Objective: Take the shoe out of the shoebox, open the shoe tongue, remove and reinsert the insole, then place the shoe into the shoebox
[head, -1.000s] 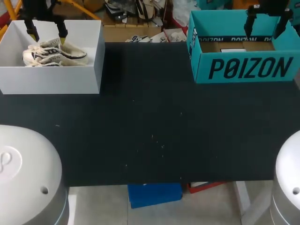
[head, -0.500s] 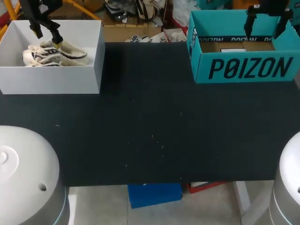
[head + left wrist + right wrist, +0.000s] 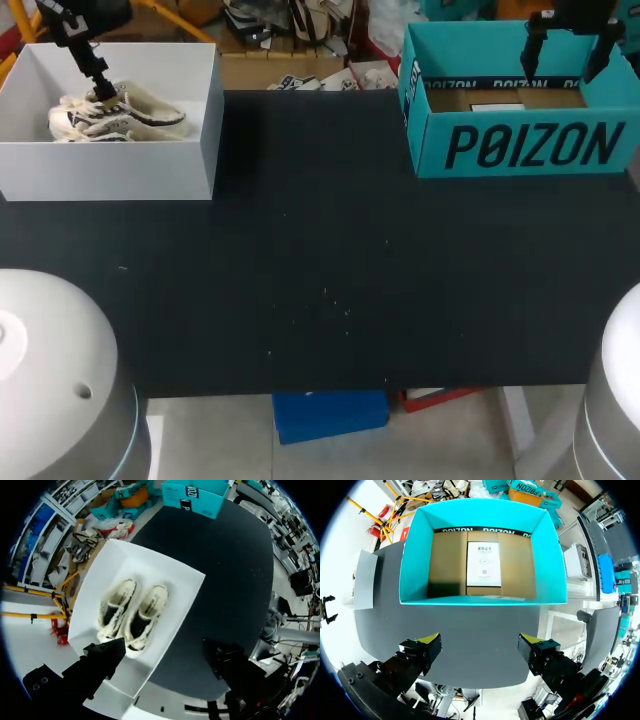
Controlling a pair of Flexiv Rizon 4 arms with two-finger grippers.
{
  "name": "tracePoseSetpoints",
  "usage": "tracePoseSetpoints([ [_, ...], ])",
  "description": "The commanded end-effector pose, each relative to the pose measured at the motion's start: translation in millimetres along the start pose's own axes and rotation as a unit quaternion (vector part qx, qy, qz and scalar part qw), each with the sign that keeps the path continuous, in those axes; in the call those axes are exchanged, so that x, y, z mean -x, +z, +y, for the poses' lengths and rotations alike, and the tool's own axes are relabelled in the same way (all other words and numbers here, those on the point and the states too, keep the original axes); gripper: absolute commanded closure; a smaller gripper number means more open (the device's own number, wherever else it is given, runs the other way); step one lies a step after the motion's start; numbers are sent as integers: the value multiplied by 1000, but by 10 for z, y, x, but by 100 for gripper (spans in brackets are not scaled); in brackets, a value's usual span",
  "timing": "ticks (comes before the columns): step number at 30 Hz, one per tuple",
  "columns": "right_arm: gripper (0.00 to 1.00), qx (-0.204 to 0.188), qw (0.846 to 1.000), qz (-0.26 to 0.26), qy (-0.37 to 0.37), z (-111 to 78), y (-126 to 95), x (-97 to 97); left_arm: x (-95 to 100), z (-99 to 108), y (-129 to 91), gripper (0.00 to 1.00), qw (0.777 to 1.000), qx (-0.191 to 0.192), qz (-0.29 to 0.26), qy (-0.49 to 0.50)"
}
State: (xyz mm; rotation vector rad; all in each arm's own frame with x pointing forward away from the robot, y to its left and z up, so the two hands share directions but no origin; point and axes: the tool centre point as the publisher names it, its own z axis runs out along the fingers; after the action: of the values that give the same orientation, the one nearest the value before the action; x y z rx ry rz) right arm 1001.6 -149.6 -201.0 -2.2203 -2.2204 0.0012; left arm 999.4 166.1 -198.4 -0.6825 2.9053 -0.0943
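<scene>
Though head view hides it, left jaws wide over shoes (image 3: 134, 614), right jaws wide over shoebox (image 3: 420, 555)

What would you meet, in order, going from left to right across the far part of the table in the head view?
white box with the pair of shoes inside it → bare stretch of black table → teal shoebox

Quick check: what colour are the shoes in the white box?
The shoes are cream with dark trim, clearest in the left wrist view.
</scene>
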Motion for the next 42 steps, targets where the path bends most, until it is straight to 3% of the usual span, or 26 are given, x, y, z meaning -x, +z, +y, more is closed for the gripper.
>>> tracePoseSetpoints([
  [1,0,0,1000,0,0,-4,-8,3,-43,73,-2,0,990,-37,-4,133],
  [7,0,0,1000,0,0,-4,-8,3,-43,79,25,0,990,-39,-3,137],
  [12,0,0,1000,0,0,-4,-8,3,146,166,194,0,990,-23,-10,139],
  [13,0,0,1000,0,0,-4,-8,3,201,191,236,4,991,-19,-8,132],
  [14,0,0,1000,0,0,-4,-8,3,230,204,264,24,991,-20,-8,132],
  [16,0,0,1000,0,0,-4,-8,3,268,220,331,31,991,-18,-8,133],
  [19,0,0,1000,0,0,-4,-8,3,333,232,462,56,990,-12,-5,138],
  [21,0,0,1000,0,0,-4,-8,3,360,228,509,56,990,-13,1,143],
  [23,0,0,1000,0,0,-4,-8,3,400,223,578,48,989,-9,-1,149],
  [34,0,0,1000,0,0,-4,-8,3,721,118,1035,57,987,9,0,162],
  [42,0,0,1000,0,0,-4,-8,3,885,26,1311,56,985,24,0,170],
])
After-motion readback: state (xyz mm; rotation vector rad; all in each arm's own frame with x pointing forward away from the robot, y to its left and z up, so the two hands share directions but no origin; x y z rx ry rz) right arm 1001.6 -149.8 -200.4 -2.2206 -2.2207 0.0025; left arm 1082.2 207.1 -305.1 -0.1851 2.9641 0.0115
